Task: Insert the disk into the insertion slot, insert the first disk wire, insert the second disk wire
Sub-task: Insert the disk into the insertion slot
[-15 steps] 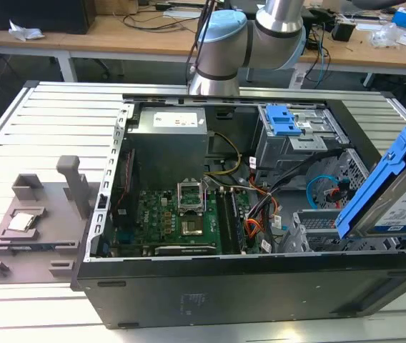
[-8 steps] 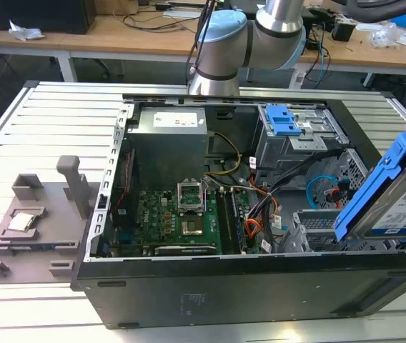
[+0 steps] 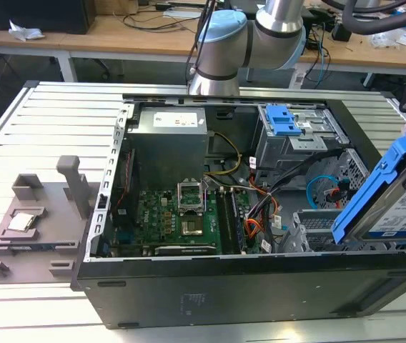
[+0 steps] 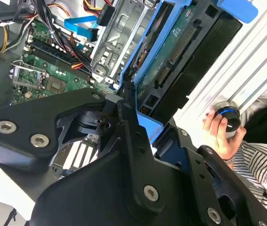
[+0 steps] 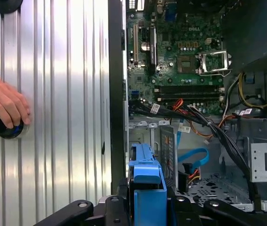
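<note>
Exterior view: I held the disk (image 3: 392, 204) tilted, near the slot (image 3: 316, 227) at the exterior view's right, not yet in.
Second wrist view: my gripper (image 4: 143, 113) was clamped on the disk.
First wrist view: in my judgement, it wanted levelling and squaring to the slot before entry.

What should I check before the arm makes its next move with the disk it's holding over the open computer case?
1. Pincer grip on the disk: ok, shut on its blue carrier.
2. Disk lined up with the insertion slot: not ok, it hangs tilted above the case edge at the exterior view's right.
3. Slot empty: cannot tell, the disk hides part of it.
4. Blue cable clear of the slot: cannot tell, it loops close by.
5. Person's hand away from the case: ok, it rests on a knob on the table outside.
</note>
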Available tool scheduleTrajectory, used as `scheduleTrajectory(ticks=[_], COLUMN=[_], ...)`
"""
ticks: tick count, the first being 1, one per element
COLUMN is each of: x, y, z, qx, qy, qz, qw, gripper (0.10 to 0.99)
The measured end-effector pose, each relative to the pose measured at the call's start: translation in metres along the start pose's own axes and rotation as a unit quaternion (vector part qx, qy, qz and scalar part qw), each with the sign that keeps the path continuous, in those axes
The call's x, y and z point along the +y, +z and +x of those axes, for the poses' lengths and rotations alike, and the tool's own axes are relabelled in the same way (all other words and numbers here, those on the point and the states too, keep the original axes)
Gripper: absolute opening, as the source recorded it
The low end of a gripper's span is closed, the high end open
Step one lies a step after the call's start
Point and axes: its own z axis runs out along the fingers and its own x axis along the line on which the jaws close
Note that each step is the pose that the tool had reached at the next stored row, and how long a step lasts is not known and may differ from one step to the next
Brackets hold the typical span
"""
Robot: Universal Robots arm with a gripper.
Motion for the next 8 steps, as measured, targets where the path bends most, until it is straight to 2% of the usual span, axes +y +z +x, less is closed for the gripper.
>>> scheduleTrajectory(ticks=[8], x=[-0.0002], y=[0.0062], z=[0.0000], qx=[0.0001], qy=[0.000], qz=[0.0000], qw=[1.0000], gripper=[0.369])
